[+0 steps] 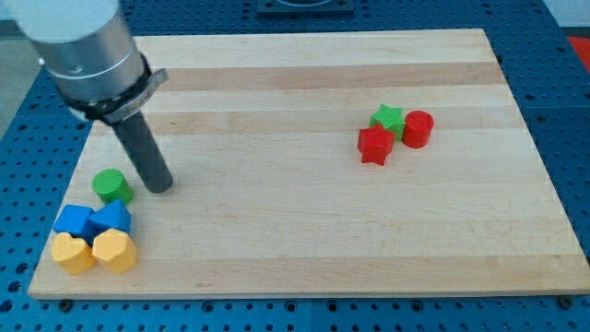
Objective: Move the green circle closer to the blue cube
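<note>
The green circle (112,186) is a short green cylinder near the view's bottom left of the wooden board. The blue cube (73,221) lies just below and left of it, a small gap apart. A second blue block (112,219), shape unclear, touches the cube's right side and sits right below the green circle. My tip (159,184) rests on the board just right of the green circle, close to it; I cannot tell whether they touch.
Two yellow blocks (72,252) (115,250) sit below the blue ones at the board's bottom left corner. At the view's right, a green star (388,118), a red star (375,146) and a red cylinder (418,129) cluster together. The board's left edge (57,214) is near the blue cube.
</note>
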Robot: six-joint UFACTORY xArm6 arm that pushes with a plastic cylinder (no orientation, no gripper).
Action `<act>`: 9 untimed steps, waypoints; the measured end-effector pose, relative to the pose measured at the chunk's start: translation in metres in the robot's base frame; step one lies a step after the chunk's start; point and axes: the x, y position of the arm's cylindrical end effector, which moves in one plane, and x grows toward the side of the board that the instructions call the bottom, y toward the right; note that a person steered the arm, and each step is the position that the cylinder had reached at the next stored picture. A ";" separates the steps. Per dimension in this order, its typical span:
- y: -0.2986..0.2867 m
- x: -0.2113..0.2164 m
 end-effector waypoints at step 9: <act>-0.074 -0.012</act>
